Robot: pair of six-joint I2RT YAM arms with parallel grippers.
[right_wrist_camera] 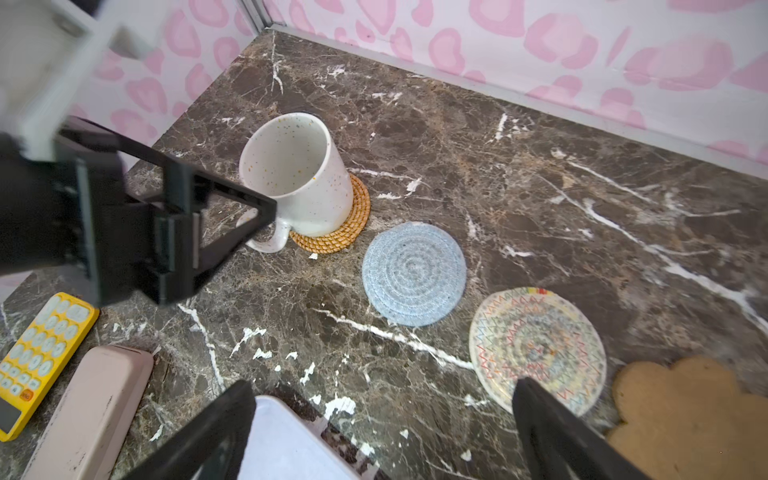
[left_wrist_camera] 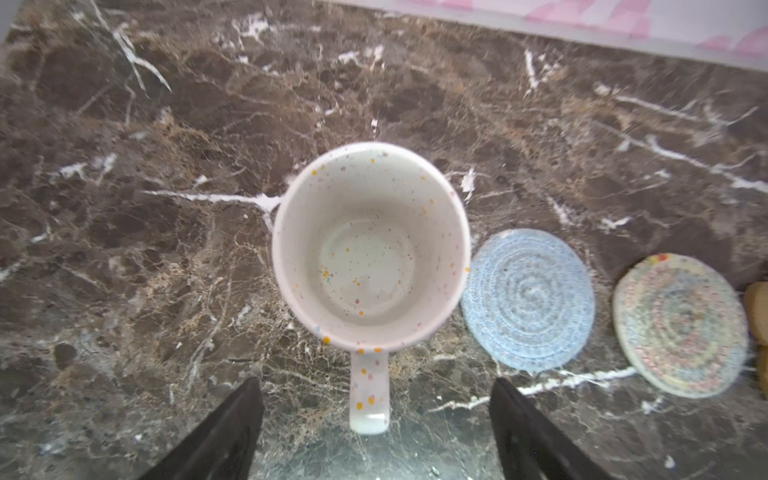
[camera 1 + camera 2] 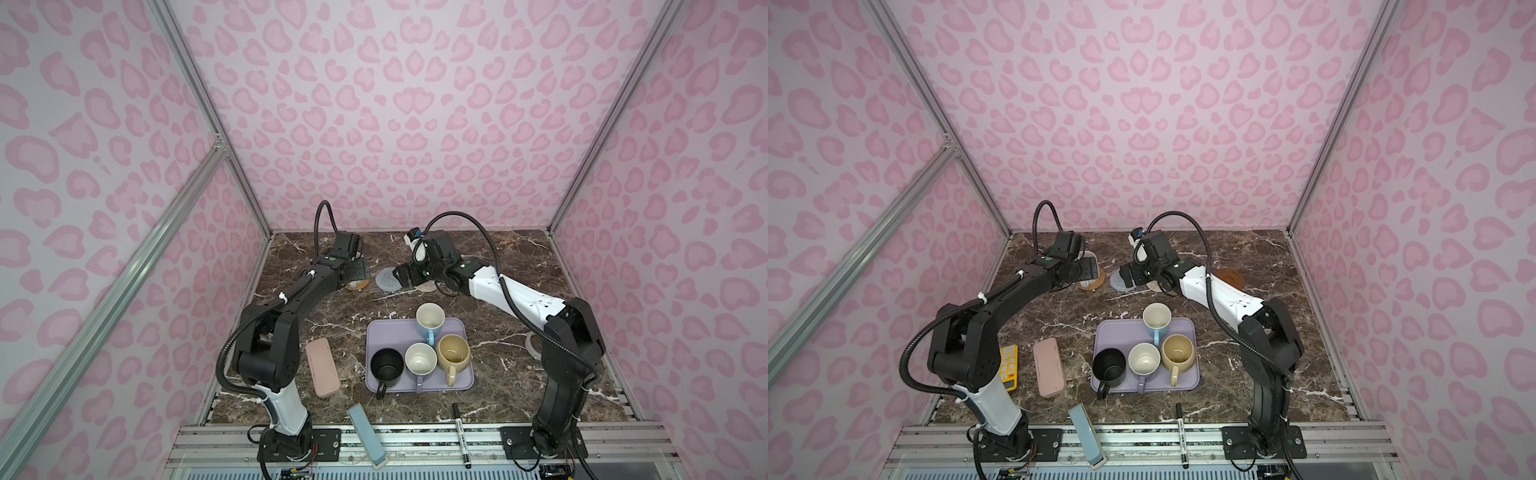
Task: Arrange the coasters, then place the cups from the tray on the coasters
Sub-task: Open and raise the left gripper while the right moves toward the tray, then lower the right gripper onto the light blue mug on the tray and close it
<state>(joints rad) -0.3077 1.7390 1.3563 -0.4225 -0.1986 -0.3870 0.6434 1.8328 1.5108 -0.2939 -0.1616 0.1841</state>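
Right wrist view: the pale speckled mug (image 1: 299,183) stands upright on the rattan mat (image 1: 332,237), handle toward the left gripper (image 2: 376,386) — whose fingers are spread either side of that handle, touching nothing. The mats lie in a row, likely so each takes one mug; the blue-grey mat (image 1: 413,274) beside it is bare. The right gripper (image 1: 384,384), also spread wide and empty, hovers near the tray (image 3: 382,332) — four mugs (image 3: 420,359) wait there
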